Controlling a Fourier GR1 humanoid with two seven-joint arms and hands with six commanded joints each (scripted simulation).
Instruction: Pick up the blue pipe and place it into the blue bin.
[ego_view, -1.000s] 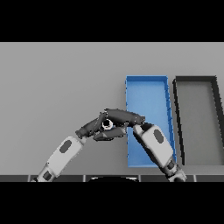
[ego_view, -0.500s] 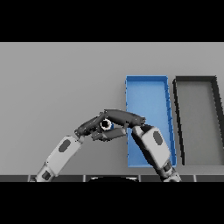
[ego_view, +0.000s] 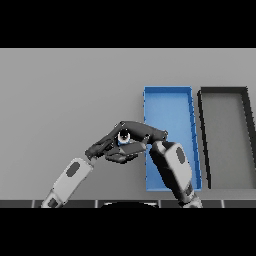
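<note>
Both robot hands barely shifted since earlier frames. Right robot hand (ego_view: 142, 134) clasps blue pipe (ego_view: 123, 137) just left of blue bin (ego_view: 192, 145). Left robot hand (ego_view: 106, 146) touches it, fingers straight. Dark bin (ego_view: 202, 145) rightward on worktop (ego_view: 65, 100).

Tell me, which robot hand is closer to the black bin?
The right. The right robot hand hovers at the blue bin's left wall, with that bin between it and the black bin. The left robot hand sits farther left over the table.

Both hands cover most of the pipe (ego_view: 123, 137), leaving only its round end visible; the right arm hides part of the blue bin's (ego_view: 168, 90) near edge.
</note>
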